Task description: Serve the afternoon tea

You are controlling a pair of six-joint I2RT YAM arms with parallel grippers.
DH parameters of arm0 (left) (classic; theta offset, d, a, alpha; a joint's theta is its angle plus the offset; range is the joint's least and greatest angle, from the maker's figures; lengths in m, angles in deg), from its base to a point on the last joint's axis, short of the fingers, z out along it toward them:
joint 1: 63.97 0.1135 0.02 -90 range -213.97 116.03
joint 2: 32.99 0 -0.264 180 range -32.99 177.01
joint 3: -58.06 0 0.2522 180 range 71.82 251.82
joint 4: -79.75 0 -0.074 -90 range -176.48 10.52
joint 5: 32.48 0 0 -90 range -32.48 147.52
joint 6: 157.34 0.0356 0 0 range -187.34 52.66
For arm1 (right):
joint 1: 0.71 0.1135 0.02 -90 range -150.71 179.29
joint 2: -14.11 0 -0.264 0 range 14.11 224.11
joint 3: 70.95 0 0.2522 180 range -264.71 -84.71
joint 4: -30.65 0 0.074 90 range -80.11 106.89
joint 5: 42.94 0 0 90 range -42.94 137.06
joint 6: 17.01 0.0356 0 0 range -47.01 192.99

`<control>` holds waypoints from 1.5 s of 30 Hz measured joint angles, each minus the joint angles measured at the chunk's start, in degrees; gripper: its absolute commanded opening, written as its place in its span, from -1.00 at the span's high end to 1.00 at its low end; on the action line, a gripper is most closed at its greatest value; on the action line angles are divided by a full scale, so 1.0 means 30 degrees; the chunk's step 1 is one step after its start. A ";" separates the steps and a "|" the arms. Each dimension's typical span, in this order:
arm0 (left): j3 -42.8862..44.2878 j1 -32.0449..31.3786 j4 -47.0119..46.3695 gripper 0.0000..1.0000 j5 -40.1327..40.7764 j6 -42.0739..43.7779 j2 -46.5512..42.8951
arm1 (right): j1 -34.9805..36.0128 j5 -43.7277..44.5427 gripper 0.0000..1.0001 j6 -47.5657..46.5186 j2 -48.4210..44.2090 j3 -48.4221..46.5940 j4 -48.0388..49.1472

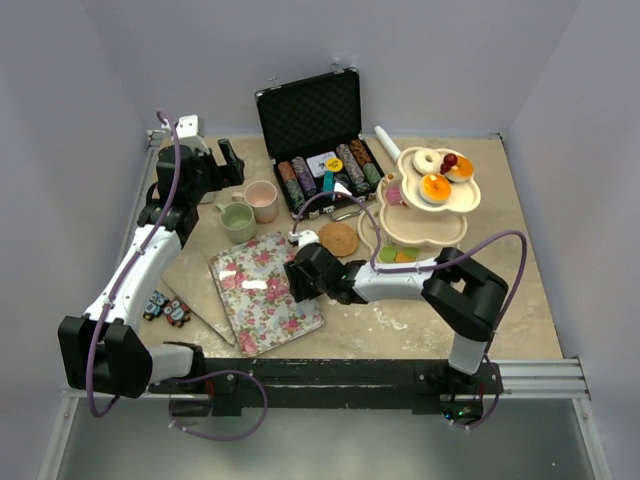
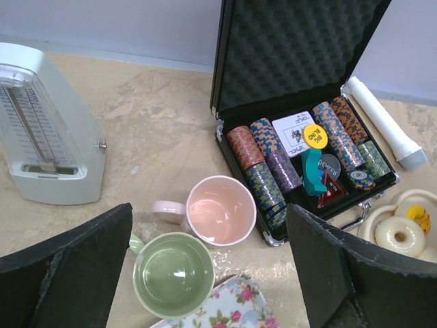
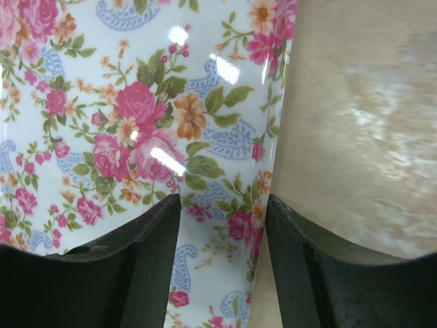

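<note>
Straddling the right rim of the floral tray (image 3: 102, 102), the right hand (image 3: 223, 205) points down with its fingers half apart. One finger is over the flowers and the other sits at the rim, where the counter (image 3: 355, 123) begins. I see nothing held in it.

Over at the far left, the left hand (image 2: 208, 219) hangs spread wide above the pink cup (image 2: 220, 210) and the green cup (image 2: 172, 273). The cups stand close together, upright and empty, just beyond the tray's far corner. To my eye they are light, stiff and glossy, so slippery under hard pads and liable to chip if knocked. I would pinch one across its wall at the rim, one finger inside, rather than chase the small handle.

Off to the right stands the three-tier stand (image 1: 470, 200), with a donut (image 1: 427, 160) and cakes (image 1: 436, 188) on top. It looks top-heavy and its sweets lie loose, so any hold should be low and keep it level.
</note>
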 measured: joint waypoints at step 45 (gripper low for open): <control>-0.0692 -0.2040 0.0335 -0.98 0.0590 0.0874 -0.0678 | -0.4393 0.4685 -0.82 -0.2273 0.0991 -0.3038 -0.1763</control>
